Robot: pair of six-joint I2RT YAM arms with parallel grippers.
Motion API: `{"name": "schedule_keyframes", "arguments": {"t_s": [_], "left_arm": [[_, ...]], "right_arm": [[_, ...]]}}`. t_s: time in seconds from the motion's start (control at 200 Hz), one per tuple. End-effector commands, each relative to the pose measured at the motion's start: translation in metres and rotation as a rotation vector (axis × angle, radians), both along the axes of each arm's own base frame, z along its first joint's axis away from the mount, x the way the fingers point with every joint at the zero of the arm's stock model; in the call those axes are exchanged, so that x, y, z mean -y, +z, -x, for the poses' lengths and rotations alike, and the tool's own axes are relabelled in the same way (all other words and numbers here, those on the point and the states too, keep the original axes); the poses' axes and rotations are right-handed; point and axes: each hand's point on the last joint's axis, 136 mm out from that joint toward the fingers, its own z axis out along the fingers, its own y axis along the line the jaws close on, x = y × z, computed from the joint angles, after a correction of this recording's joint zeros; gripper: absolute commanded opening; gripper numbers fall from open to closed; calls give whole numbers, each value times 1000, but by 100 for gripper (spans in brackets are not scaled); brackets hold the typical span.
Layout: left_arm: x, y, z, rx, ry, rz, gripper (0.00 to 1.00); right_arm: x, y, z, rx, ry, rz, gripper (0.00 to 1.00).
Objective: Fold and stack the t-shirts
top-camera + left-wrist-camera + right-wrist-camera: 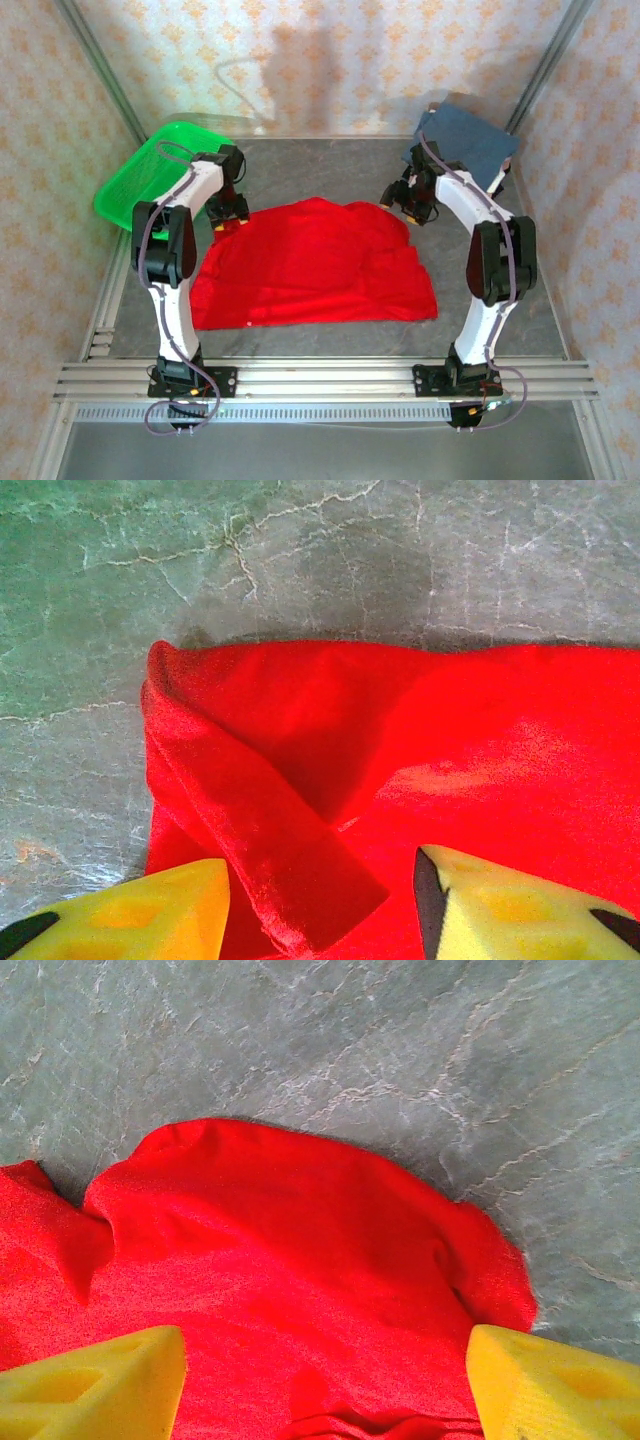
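A bright red t-shirt [310,265] lies spread out in the middle of the table, its far edge rumpled. My left gripper [228,215] is down at the shirt's far left corner. In the left wrist view its yellow fingers [170,910] stand apart on either side of a folded-over strip of red cloth [280,850], and a gap shows on the right side. My right gripper [405,200] hangs at the far right corner. Its jaws [325,1360] are wide open over a rounded red edge [300,1260]. A slate-blue t-shirt [465,140] lies folded at the back right.
A green mesh basket [160,170] sits tilted at the back left corner. Grey marbled tabletop [330,165] shows beyond the red shirt. Metal frame posts and patterned walls close in the sides and back.
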Motion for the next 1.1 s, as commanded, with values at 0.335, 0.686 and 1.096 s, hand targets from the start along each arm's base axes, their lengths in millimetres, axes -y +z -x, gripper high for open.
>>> {"name": "schedule_keyframes", "arguments": {"t_s": [0.335,0.686,1.096], "left_arm": [[-10,0,1,-48,-31,-30,14],[-42,37,-22,32,-49,-4,3],[-73,26,-12,-74,-138,-8,4]], "right_arm": [[-6,-8,-13,1,12,-23,73],[-7,-51,6,-141,-71,21,71],[8,-98,36,-272,-125,221,68]]}}
